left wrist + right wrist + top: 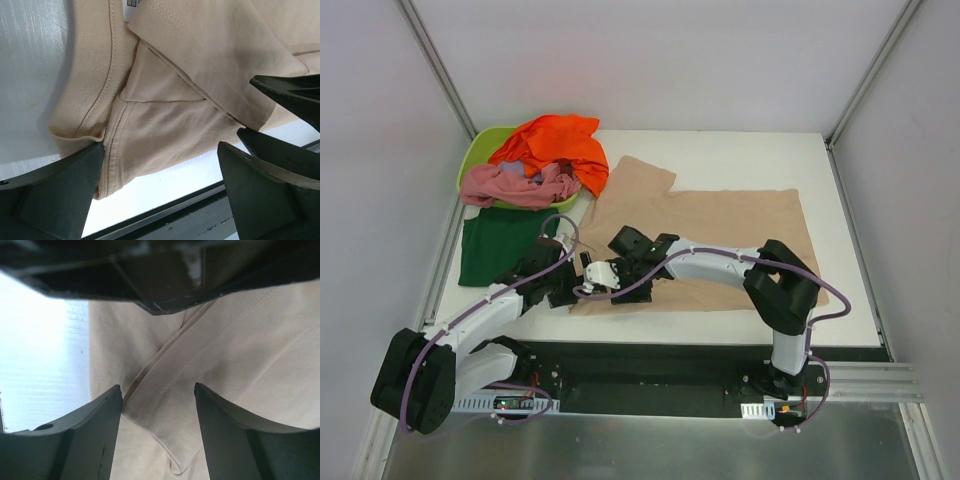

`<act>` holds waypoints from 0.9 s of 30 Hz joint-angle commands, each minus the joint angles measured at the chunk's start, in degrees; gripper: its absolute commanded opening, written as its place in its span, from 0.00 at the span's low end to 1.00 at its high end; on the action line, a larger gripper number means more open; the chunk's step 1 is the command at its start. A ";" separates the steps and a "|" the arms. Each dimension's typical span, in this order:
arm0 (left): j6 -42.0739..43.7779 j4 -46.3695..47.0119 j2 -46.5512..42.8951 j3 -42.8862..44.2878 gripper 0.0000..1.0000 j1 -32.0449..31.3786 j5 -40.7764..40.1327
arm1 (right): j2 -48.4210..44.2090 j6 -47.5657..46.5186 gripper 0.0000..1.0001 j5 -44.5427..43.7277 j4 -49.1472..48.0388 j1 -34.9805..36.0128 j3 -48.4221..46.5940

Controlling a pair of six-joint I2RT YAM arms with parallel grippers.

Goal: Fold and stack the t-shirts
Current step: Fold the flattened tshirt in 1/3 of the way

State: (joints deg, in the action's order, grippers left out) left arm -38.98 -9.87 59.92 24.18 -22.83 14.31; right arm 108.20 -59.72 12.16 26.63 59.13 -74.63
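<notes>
The beige t-shirt (740,235) lies spread on the white table (720,150). Both grippers hover at its near-left corner. My left gripper (582,274) is open; in the left wrist view (160,167) the collar and a folded hem of the beige shirt (200,60) lie just beyond its fingertips. My right gripper (612,276) is open, its fingers (95,435) astride a folded sleeve edge of the beige cloth (250,350). The dark green shirt (500,245) lies flat at the left. The orange shirt (555,145) and the pink shirt (515,185) are heaped on the tub.
The lime-green tub (480,155) stands at the back left corner under the orange and pink shirts. The table's near edge and a dark rail (165,215) run right below the grippers. White walls enclose the table. The right gripper's fingers (295,95) reach into the left wrist view.
</notes>
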 commanded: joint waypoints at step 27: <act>2.07 -4.46 1.95 -0.19 0.99 -0.02 -2.97 | -4.67 5.49 0.39 -6.36 -8.00 -0.07 7.04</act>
State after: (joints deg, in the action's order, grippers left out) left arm -38.28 -10.41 60.64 24.73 -22.87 14.22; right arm 105.12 -55.90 7.57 21.43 58.94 -68.36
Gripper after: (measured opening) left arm 0.990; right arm 0.443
